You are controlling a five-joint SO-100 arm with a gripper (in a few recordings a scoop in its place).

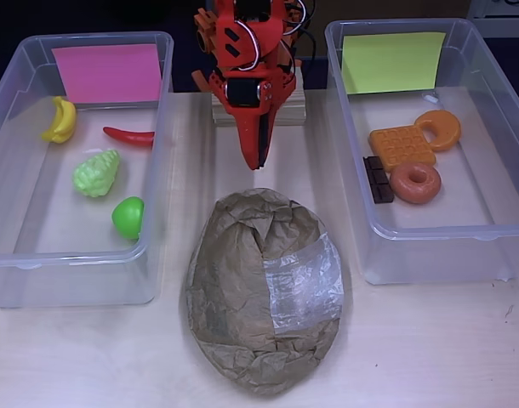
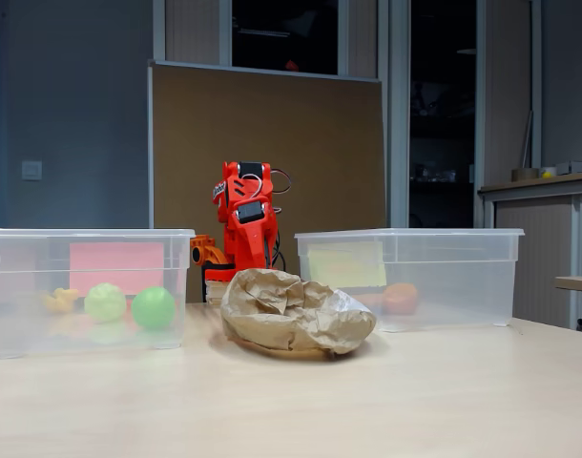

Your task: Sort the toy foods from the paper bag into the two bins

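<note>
Nearest the table's front edge lies the paper bag (image 1: 264, 289), crumpled, light and limp; I judge a pinch on a raised fold would hold best. Beyond it my gripper (image 1: 258, 153) hangs pinched narrow, holding nothing. The toy foods (image 1: 95, 172) already sit in the two bins (image 1: 162, 85).

Overhead view looks straight down; fixed view low, table-level, facing arm; both share paper bag (image 1: 265, 290).

An orange-red arm (image 2: 245, 221) stands behind a crumpled paper bag (image 2: 296, 312), flanked by a pink-sheeted bin (image 2: 86, 291) holding a green apple (image 2: 153, 308), and a yellow-green-sheeted bin (image 2: 410, 279).
</note>
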